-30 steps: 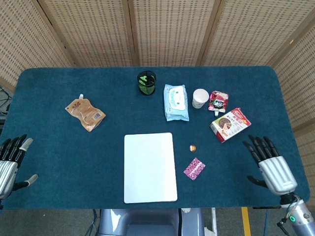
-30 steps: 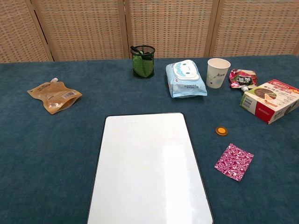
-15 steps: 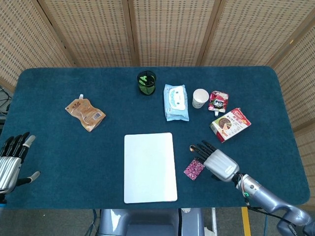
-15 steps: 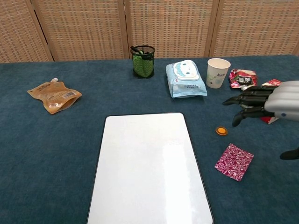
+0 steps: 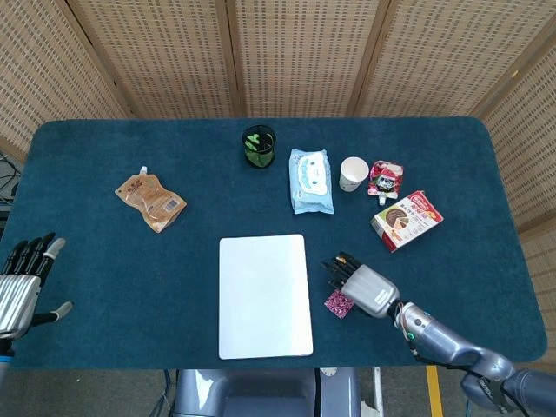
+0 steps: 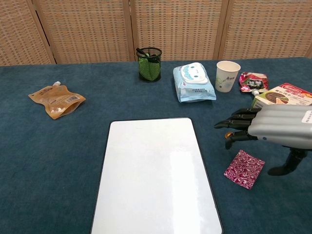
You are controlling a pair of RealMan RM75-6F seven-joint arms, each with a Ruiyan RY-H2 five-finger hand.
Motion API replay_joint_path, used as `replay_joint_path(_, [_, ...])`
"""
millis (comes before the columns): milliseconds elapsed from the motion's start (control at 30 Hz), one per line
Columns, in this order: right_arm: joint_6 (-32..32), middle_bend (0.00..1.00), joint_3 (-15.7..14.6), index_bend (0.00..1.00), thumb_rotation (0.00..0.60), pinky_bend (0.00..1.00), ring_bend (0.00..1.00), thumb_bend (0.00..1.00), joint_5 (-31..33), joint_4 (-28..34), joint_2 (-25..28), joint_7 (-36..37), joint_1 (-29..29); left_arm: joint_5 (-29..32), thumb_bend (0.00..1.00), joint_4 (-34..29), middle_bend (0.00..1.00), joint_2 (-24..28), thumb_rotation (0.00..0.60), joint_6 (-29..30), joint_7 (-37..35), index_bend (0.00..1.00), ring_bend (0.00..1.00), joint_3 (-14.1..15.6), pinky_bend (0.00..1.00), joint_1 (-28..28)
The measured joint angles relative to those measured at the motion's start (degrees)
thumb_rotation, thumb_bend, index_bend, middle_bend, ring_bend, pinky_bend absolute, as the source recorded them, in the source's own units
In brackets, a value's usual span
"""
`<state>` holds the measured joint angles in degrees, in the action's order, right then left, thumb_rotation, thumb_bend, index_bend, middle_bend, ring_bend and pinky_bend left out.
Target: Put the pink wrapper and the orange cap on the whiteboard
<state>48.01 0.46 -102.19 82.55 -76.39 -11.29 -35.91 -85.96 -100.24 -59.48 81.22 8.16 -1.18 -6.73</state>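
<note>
Seemingly thin, limp and slick, the pink wrapper (image 6: 244, 168) lay flat just right of the whiteboard (image 6: 153, 175), best pinched at an edge. Above it hovered the right robot hand (image 6: 273, 127), fingers apart and empty, partly hiding the orange cap.

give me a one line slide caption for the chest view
Right hand hovers open over the pink wrapper, beside the bare whiteboard.
</note>
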Motion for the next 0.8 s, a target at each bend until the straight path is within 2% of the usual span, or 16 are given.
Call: replay_joint_path(800, [1.4, 0.00, -3.7, 0.25, 0.600, 0.00, 0.00, 0.26, 1.2, -6.4, -5.5, 0.2, -1.9, 0.3, 0.00, -0.2, 0.00, -0.3, 0.600, -0.3, 0.8, 0.00, 0.00, 0.3, 0.00, -0.3])
